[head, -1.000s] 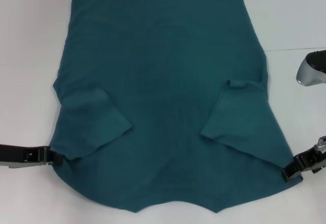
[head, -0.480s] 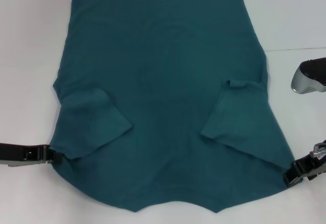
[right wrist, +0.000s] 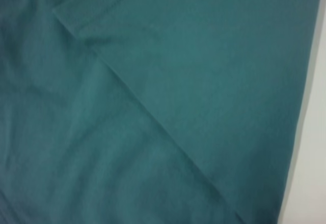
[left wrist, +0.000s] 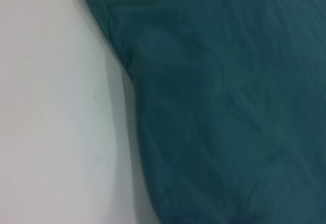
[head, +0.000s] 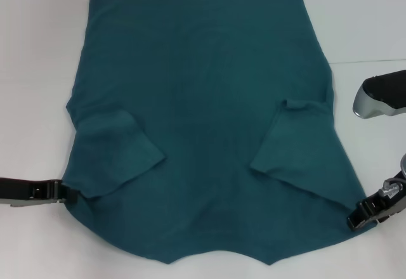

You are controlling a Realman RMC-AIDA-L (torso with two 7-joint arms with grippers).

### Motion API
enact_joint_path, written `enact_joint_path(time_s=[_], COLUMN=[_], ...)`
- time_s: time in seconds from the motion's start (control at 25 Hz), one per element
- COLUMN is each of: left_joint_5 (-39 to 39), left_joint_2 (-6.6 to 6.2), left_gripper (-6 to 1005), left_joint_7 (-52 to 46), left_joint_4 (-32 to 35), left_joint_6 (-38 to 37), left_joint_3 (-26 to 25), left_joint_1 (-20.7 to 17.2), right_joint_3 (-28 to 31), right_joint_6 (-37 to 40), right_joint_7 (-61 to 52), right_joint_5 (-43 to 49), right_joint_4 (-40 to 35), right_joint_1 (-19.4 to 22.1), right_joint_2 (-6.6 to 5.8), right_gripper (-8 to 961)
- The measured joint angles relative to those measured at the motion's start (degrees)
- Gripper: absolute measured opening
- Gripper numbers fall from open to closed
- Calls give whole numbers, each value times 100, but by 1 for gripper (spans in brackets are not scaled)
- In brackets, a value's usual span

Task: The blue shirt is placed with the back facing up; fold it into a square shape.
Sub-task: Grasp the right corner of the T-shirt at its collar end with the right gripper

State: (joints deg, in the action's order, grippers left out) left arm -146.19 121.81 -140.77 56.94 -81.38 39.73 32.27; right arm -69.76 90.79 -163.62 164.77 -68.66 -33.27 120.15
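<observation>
**Both grippers at the shirt's near corners, sleeves already turned in**

A plain white table (head: 38, 51) fills my head view, and the blue shirt (head: 203, 101) lies flat across most of it, back side up.

My left gripper (head: 68, 195) lies low on the table at the shirt's near left edge, its tip touching or just under the cloth; I cannot tell whether it is clenched or released. My right gripper (head: 356, 220) sits at the near right corner, its tip at the shoulder edge, and again I cannot tell its grip. Neither wrist view shows fingers, only teal cloth and a strip of table.

Inward from the left gripper is the left sleeve (head: 117, 155), folded in over the body; the right sleeve (head: 288, 146) is folded in likewise. The far edge lies straight and well away from both arms.

I judge the cloth light, limp and prone to sagging and creasing, so I would hold both near corners through all layers and carry them evenly toward the far edge.
</observation>
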Motion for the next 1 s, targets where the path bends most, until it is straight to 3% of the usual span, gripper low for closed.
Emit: enact_joint_path(time_s=[1.0], left_joint_5=[10], left_joint_2=[-9], left_gripper=[38], left_joint_7=[-3], left_joint_4=[-8], left_joint_6=[34], left_joint_3=[-1], left_joint_1=[-1], right_joint_3=[-296], right_joint_6=[-243], right_joint_7=[-107], right_joint_5=[-74], right_joint_4=[420], right_joint_1=[-204], right_joint_2=[-5], right_gripper=[596])
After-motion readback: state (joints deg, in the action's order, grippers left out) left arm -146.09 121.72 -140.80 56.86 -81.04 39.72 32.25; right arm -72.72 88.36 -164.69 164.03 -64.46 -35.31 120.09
